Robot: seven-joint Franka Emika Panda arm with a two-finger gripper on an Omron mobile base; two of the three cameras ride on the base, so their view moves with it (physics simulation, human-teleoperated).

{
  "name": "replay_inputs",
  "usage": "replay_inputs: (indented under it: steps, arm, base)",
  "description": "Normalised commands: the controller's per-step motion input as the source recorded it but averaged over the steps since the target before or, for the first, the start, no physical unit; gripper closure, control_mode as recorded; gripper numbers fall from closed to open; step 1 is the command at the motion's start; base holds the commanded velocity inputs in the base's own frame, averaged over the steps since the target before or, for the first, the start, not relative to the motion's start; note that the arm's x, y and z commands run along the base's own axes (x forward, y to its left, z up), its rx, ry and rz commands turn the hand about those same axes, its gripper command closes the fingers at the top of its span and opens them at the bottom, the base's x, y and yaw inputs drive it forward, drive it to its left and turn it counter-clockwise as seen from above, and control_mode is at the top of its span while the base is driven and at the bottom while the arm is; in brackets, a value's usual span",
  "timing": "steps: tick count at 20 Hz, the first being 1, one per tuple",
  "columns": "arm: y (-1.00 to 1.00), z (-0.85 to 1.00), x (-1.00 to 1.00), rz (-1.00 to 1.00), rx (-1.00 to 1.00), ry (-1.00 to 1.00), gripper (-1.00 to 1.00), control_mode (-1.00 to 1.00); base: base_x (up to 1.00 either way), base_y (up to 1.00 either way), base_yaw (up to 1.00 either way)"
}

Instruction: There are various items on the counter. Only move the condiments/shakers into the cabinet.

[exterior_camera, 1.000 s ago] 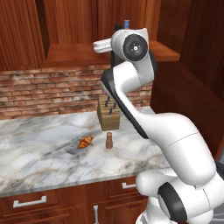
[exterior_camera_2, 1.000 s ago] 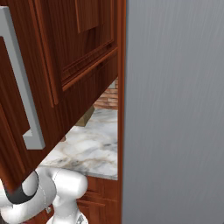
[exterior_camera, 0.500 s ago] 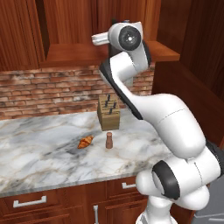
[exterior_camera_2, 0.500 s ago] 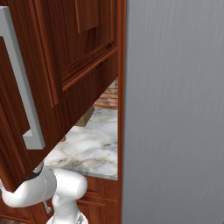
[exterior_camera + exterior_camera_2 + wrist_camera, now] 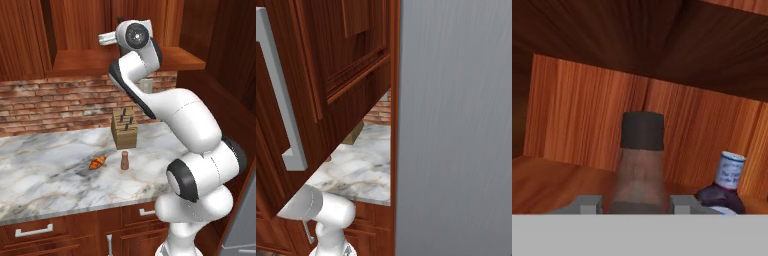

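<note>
— Up in the cabinet (image 5: 587, 105), what's the gripper (image 5: 636, 204) got?
— Its fingers (image 5: 588, 204) are closed on the brown bottle (image 5: 640, 170), upright over the shelf; the blue bottle (image 5: 726, 185) stands beside it.
— And on the counter (image 5: 45, 175)?
— The shaker (image 5: 125, 160), right of the croissant (image 5: 98, 161), in front of the knife block (image 5: 124, 127).

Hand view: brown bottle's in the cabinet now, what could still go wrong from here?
1. The black-capped brown bottle sits between the gripper fingertips; whether it rests on the shelf board isn't visible, so releasing could drop or tip it.
2. The dark-blue bottle stands close on one side; a sideways retreat might knock it.
3. The brown shaker waits on the counter beside the croissant; a sloppy grasp could take the wrong item.
</note>
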Motion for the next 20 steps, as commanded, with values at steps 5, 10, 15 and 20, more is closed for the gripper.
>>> replay_inputs:
  steps: [5,10,15,20]
  arm:
    - [0.12,0.03,0.3,0.0,0.0,0.0,1.0,-1.0]
    - [0.01,0.06,-0.11,0.0,0.0,-0.14,1.0,-1.0]
    - [0.0,0.0,-0.12,0.0,0.0,-0.26,1.0,-1.0]
    - [0.0,0.0,-0.01,0.0,0.0,-0.11,1.0,-1.0]
  base:
    - [0.0,0.0,0.0]
    - [0.0,0.0,0.0]
    - [0.0,0.0,0.0]
    - [0.0,0.0,0.0]
